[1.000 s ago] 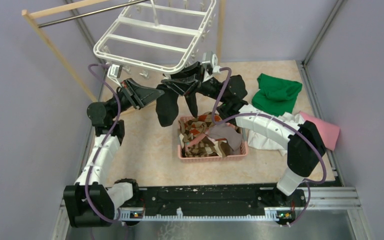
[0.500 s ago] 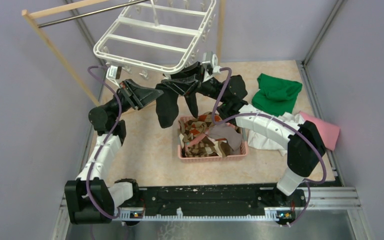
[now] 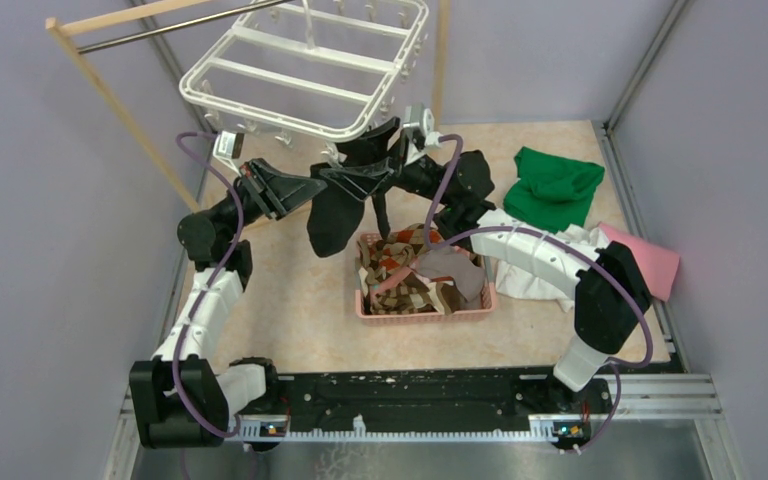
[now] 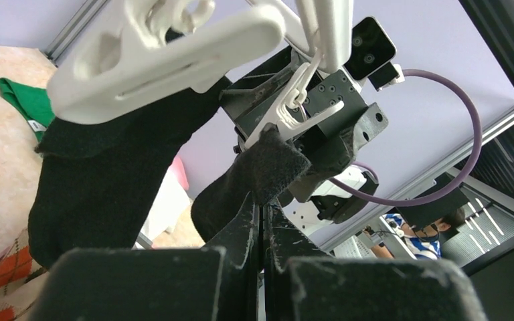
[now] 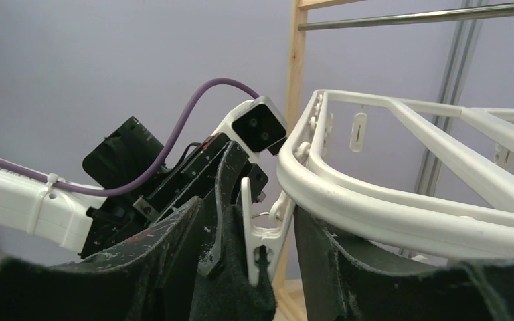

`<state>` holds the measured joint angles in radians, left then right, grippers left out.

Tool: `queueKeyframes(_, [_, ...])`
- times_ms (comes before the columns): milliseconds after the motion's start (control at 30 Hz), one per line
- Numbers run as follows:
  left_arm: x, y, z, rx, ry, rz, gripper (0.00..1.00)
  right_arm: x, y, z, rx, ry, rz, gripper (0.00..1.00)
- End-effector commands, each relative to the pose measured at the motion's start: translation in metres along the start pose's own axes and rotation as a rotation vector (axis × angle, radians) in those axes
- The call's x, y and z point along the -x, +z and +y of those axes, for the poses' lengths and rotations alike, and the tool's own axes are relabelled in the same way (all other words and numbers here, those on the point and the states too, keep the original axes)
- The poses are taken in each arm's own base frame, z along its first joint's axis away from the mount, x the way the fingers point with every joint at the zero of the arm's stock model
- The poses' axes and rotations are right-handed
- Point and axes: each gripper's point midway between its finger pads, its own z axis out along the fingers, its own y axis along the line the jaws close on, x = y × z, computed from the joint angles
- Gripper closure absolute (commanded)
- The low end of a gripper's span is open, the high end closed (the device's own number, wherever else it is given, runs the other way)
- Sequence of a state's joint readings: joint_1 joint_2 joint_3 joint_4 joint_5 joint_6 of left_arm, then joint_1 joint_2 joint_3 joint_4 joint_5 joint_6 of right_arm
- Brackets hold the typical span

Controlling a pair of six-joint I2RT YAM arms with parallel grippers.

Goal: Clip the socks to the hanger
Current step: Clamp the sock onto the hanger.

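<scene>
Since a second ago, the hanger (image 5: 375, 214) has swung up and a little to the left in the top view. The black sock (image 3: 332, 220) has shifted a little left with it, and the fingers of the right gripper (image 5: 249, 224) have drawn apart.

We see the hanger hanging tilted from the wooden rack (image 3: 110, 100), above the far part of the table. One clip (image 5: 261, 234) on its near rim bites the top edge of the black sock, which hangs down from it above the far left corner of the pink basket (image 3: 425, 313). The right gripper stands wide on either side of that clip, and neither finger presses it.

The left gripper (image 4: 262, 217) is closed tight, pinching a corner of the black sock at its fingertips. The cloth stretches between this grip and the clip.

More socks, among them argyle socks (image 3: 400, 270), lie heaped in the basket. A green cloth (image 3: 555, 185) and a pink cloth (image 3: 650, 260) lie on the table to the right.
</scene>
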<state>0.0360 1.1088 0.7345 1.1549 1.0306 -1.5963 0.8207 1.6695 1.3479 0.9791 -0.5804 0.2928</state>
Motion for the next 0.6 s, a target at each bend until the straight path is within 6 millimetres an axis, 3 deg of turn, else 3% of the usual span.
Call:
queueKeyframes(0, [0.003, -0.001, -0.003, -0.004, 0.057, -0.021, 1.0, 0.029, 0.0, 0.016, 0.04, -0.023, -0.05, 0.47])
queueKeyframes(67, [0.004, 0.0, 0.0, 0.011, 0.054, -0.021, 0.95, 0.03, -0.002, 0.017, 0.035, -0.02, -0.046, 0.43])
queueKeyframes(367, [0.0, -0.004, 0.009, 0.12, 0.122, -0.007, 0.47, 0.028, -0.032, 0.025, 0.042, -0.061, 0.046, 0.25])
queueKeyframes(567, [-0.006, -0.013, 0.015, 0.192, 0.213, -0.028, 0.36, 0.03, -0.061, 0.041, 0.059, -0.138, 0.109, 0.23])
